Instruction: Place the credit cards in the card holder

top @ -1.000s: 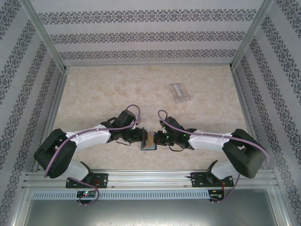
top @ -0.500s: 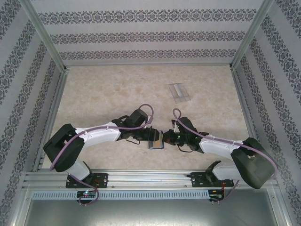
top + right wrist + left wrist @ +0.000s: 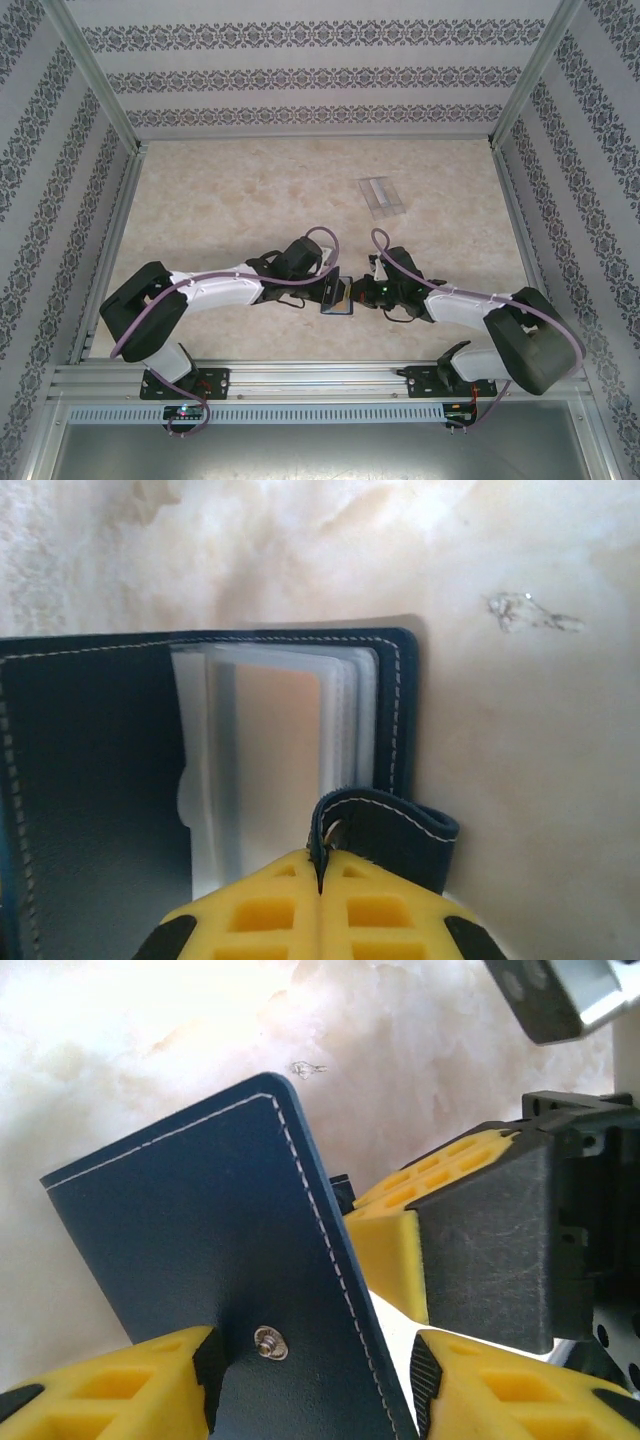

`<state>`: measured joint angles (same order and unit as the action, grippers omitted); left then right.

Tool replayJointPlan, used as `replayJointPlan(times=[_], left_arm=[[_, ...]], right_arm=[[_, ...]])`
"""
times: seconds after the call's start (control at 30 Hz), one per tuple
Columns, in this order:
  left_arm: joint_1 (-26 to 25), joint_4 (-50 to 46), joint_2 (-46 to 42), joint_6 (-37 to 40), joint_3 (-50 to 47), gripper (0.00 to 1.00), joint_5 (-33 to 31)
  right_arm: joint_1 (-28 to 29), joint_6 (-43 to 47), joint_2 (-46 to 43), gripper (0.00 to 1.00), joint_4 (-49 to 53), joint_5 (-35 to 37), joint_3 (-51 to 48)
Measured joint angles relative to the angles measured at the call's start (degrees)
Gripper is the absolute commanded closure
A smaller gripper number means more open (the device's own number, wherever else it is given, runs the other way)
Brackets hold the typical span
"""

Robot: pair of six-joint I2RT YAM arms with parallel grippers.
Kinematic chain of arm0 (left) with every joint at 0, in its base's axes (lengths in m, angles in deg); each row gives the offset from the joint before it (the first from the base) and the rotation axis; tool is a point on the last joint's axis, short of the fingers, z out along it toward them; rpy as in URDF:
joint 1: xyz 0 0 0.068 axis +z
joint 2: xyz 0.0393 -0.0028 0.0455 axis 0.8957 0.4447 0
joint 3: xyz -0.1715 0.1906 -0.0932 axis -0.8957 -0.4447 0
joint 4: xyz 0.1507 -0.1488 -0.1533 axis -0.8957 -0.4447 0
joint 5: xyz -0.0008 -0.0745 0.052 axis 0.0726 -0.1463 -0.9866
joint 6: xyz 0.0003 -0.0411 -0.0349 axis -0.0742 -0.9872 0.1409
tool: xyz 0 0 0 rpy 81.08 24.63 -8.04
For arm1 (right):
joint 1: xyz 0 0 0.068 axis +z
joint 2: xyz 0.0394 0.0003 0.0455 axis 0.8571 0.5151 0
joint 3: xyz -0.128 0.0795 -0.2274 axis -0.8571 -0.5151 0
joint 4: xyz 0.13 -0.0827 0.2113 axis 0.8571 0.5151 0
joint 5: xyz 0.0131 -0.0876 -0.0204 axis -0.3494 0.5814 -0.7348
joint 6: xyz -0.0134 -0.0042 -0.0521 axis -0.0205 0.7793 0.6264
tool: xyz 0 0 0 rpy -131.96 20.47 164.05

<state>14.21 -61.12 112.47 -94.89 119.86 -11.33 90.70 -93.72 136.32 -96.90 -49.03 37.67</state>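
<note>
Open card holder (image 3: pixel 90 760) on the bench (image 3: pixel 530 740).
Fingers of right gripper (image 3: pixel 320 875) are clamped on its clasp tab (image 3: pixel 390 830); fingers of left gripper (image 3: pixel 312 1380) flank the cover, and I cannot tell if they grip it.

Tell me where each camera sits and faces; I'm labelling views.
Top external: above and behind both arms, looking down on beige marbled table.
Left wrist: faces dark navy folding card holder; left gripper below, right gripper opposite.
Right wrist: looks into the holder's clear sleeves; its shut fingers pinch the clasp tab.
Shared: both wrist views see the holder.
</note>
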Motion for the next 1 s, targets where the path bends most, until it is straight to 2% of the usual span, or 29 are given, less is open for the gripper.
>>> replayJointPlan(times=[0.13, 0.27, 0.37, 0.6, 0.77, 0.83, 0.87, 0.93, 1.0], left_arm=[[-0.5, 0.2, 0.2, 3.4, -0.2, 0.44, -1.2], [-0.5, 0.1, 0.4, 7.9, -0.3, 0.32, -1.5], [-0.5, 0.2, 0.1, 10.5, -1.0, 0.27, -1.1], [-0.5, 0.2, -1.8, 14.4, -3.1, 0.25, 0.6], [-0.5, 0.6, -9.0, 17.6, -7.3, 0.24, 0.6], [-0.5, 0.6, -11.8, 18.9, -8.2, 0.25, 0.0], [-0.5, 0.6, -12.8, 19.6, -8.3, 0.30, -0.6], [-0.1, 0.6, -13.8, 20.5, -8.3, 0.48, -1.6], [0.3, 0.2, -13.9, 21.1, -8.2, 0.54, -3.3]], right_arm=[[-0.8, 0.6, 0.6, 1.00, 0.3, -0.7, 0.7], [-1.8, 1.4, -0.1, 1.00, 2.4, -1.3, 1.4], [-3.8, 2.4, -1.1, 1.00, 3.9, -1.9, 1.8], [-6.7, 3.6, -1.4, 1.00, 5.9, -3.5, 2.4], [-7.5, 3.8, -0.9, 1.00, 6.6, -4.5, 3.2], [-7.8, 3.8, -0.3, 1.00, 6.6, -4.8, 3.5], [-7.9, 4.0, 0.0, 1.00, 6.7, -4.9, 3.6], [-8.0, 4.1, 0.7, 1.00, 6.8, -5.2, 4.0], [-8.0, 4.2, 1.5, 1.00, 6.9, -5.5, 4.4]])
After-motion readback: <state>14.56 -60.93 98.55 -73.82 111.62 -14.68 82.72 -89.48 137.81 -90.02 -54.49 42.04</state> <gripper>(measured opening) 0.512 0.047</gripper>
